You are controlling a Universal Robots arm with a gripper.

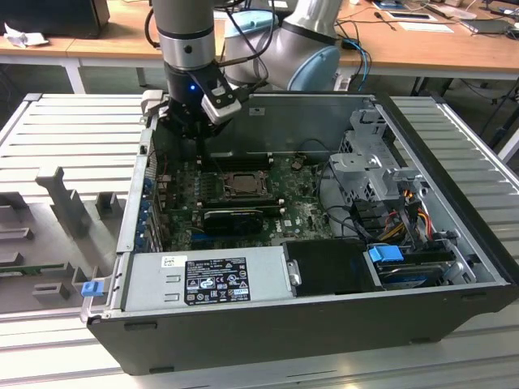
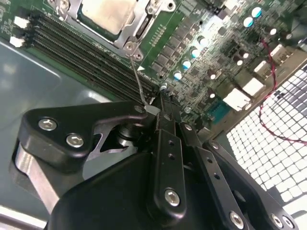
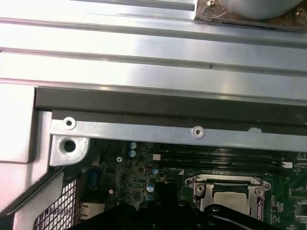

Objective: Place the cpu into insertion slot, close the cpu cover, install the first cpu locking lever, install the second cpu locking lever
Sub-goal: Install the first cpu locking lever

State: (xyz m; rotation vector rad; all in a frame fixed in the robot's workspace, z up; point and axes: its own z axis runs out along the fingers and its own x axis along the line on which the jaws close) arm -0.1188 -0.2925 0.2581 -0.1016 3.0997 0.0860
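Clamps jaws shut on the free end of the locking lever (image 2: 138, 79), centre of the second wrist view (far from its pivot, likely for leverage). Has the cpu (image 2: 106, 14) seated beneath the lowered cpu cover (image 2: 136, 37), upper left.

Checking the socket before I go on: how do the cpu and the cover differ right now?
The cpu is a solid, pale beige square; the cover is a grey metal frame with an open window. The cpu is smaller and sits inside that window; the cover rings it. The cpu's face is plain; the cover's edge has tabs and holes. Both are square and appear to lie flat on the socket.
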